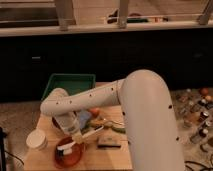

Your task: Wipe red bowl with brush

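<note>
The red bowl (69,154) sits at the front left of the wooden table (107,159). The brush (89,134) lies slanted over it, its long white handle running up to the right and its head down in the bowl. My gripper (76,137) hangs from the white arm (90,100) just above the bowl's far rim and is shut on the brush handle. The arm hides the back of the bowl.
A white cup (36,139) stands left of the bowl. A green tray (70,84) is at the back. A dark block with a tan top (109,143), an orange item (94,112) and greenish items (118,128) lie mid-table. Bottles (197,115) stand at right.
</note>
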Robot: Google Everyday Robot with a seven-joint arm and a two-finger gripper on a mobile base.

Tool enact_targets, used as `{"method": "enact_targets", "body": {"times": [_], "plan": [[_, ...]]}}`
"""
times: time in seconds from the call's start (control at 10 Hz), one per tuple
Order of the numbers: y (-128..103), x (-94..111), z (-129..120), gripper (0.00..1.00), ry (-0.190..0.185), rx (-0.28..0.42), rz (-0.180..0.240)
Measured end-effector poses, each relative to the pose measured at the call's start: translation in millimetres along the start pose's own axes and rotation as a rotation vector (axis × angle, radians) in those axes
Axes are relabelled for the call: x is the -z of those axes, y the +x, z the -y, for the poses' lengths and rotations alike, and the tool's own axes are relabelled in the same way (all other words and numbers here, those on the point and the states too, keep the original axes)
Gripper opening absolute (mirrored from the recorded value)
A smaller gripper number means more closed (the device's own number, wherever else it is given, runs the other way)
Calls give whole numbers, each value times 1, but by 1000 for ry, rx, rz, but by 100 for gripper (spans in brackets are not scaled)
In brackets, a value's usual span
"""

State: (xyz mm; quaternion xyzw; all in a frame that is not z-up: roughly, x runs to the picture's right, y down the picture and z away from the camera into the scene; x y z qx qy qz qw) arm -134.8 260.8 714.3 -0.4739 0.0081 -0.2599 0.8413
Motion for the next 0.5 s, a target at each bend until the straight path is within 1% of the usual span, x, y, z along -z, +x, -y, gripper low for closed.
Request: {"method": "enact_targets", "body": {"times": [0.2, 0.4, 0.5], "plan": [[-4, 7, -7, 0, 25, 11, 9], [-10, 11, -22, 0, 53, 21, 21], [-9, 13, -28, 0, 62, 22, 32]]}}
